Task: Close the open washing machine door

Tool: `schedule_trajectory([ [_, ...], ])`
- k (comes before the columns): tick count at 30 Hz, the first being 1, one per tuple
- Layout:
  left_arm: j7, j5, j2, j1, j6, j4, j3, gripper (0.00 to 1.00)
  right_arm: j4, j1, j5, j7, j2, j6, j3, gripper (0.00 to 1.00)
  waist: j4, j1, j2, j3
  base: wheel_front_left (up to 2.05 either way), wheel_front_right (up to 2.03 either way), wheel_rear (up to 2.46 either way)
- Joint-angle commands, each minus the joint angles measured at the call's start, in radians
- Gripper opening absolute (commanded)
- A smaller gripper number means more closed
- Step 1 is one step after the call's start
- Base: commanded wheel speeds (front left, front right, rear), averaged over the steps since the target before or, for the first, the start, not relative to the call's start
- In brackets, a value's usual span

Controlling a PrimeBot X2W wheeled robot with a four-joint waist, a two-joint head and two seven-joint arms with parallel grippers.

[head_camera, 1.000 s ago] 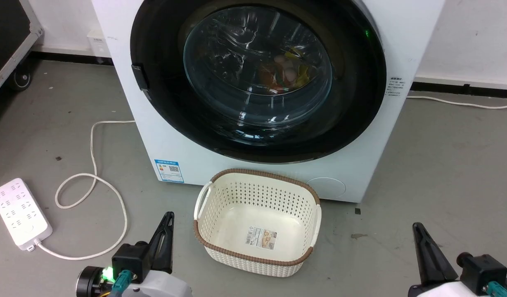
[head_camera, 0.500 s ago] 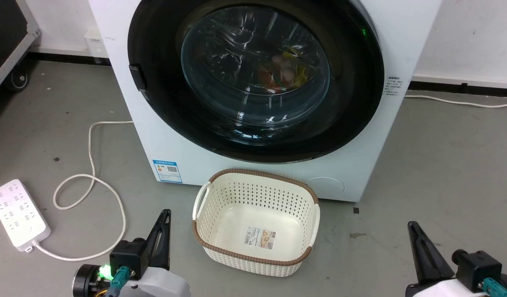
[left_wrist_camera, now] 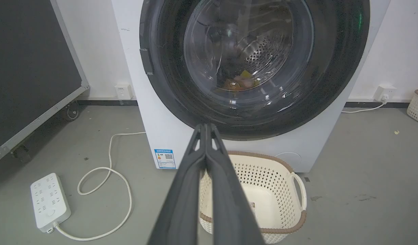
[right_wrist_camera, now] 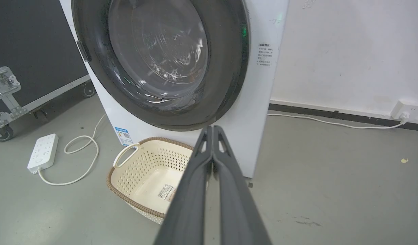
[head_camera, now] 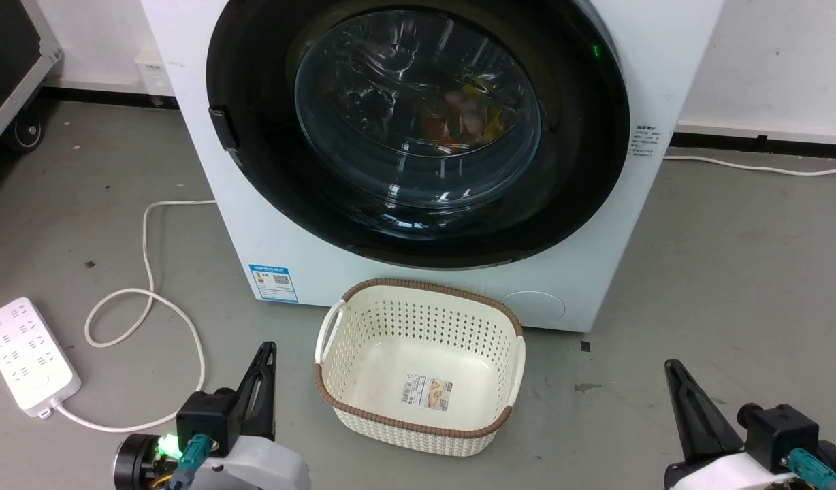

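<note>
washing machine door (head_camera: pixel 418 129) closed flush, both jaws together

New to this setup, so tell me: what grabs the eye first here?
The washing machine door, glossy black rim around bulging glass, dominates the head view's top, apparently shut on the white washing machine. A cream perforated basket stands on the floor right before it.

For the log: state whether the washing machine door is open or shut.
Shut: the washing machine door lies flush against the washing machine, no gap showing.
</note>
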Motion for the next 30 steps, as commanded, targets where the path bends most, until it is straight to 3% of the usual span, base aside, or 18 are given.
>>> schedule_trajectory([
  [1,0.005,0.006,-0.001,0.008,0.006,-0.007,0.003,0.0,-0.008,-0.017,-0.008,0.005,0.003,0.0,0.002,0.0,0.0,-0.0001,0.0,0.0,0.0,0.0,0.0],
  [30,0.064,0.027,-0.005,0.012,0.018,-0.053,0.029,0.0,-0.033,-0.038,-0.043,0.065,0.005,0.0,0.015,0.0,-0.012,-0.0001,0.0,0.002,0.0,0.0,0.0],
])
